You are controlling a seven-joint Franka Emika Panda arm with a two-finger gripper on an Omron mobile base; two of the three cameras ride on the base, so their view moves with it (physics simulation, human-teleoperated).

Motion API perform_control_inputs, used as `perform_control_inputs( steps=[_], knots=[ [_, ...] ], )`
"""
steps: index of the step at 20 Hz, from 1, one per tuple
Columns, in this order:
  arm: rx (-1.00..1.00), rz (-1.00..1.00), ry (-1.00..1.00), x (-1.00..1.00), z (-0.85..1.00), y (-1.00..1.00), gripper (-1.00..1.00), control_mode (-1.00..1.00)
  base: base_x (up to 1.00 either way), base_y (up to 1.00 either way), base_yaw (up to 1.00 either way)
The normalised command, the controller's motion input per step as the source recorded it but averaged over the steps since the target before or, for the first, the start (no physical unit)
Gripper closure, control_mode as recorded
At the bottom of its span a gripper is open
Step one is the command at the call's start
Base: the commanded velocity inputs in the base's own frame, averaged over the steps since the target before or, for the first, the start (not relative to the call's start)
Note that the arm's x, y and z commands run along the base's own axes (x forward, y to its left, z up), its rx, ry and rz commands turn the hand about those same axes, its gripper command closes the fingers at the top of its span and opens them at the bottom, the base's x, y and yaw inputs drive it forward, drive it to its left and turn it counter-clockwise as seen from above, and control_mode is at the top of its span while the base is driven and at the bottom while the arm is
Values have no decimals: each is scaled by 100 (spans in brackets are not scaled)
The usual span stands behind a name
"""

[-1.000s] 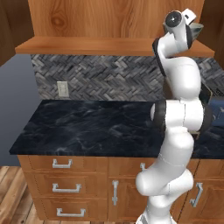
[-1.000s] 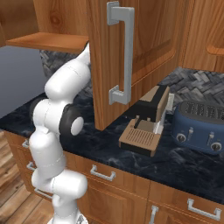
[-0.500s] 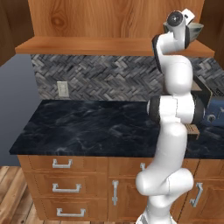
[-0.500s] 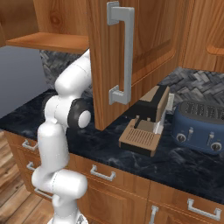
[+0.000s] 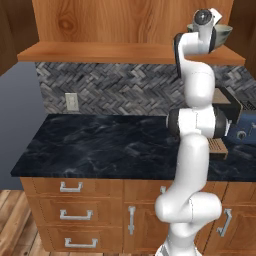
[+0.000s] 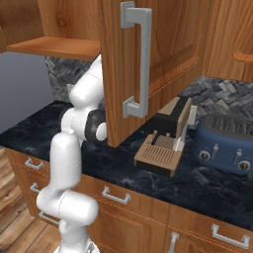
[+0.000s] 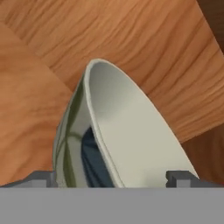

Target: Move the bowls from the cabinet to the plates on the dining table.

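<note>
- the wall-hung cabinet of orange-brown wood [image 5: 130,20] takes up the top of the left base view; its wooden shelf [image 5: 100,51] runs across the upper part of the frame, and in the right base view its open raised-panel door with a grey metal bar handle [image 6: 138,59] stands at upper centre.
- the black white-veined marble bench [image 5: 100,147] spans the middle of the left base view over orange-brown drawer units [image 5: 75,215]; a grey herringbone tile wall [image 5: 125,90] lies between bench and shelf.
- the white arm with dark joints [image 5: 197,140] rises from the lower right of the left base view to the upper right corner.
- a blue toaster [image 6: 225,143] sits at the right of the right base view, beside a tan and black appliance [image 6: 165,138] at centre.
- a deep round glazed bowl, grey-white with dark blue-green mottling [image 7: 118,135], sits on the shelf at the upper right of the left base view, just behind the arm's top; in the hand view it is at centre, seen edge-on.
- the end effector [image 7: 116,177] is spread wide, one dark fingertip [image 7: 41,178] at lower left and the other at lower right, the bowl's rim between them; whether they touch it i cannot tell.
</note>
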Motion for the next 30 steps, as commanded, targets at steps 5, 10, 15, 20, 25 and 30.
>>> perform_control_inputs(
  steps=[5,10,15,20,25,30],
  knots=[
    [0,12,9,0,-82,1,-100,-100,0,0,0],
    [0,9,5,0,-56,0,-100,-100,0,0,0],
    [0,5,2,1,-27,0,-100,-100,0,0,0],
    [0,3,2,7,-18,0,100,-100,0,0,0],
    [0,4,0,0,0,0,100,-100,0,0,0],
    [-1,8,0,-14,0,0,100,-100,0,0,0]
  ],
)
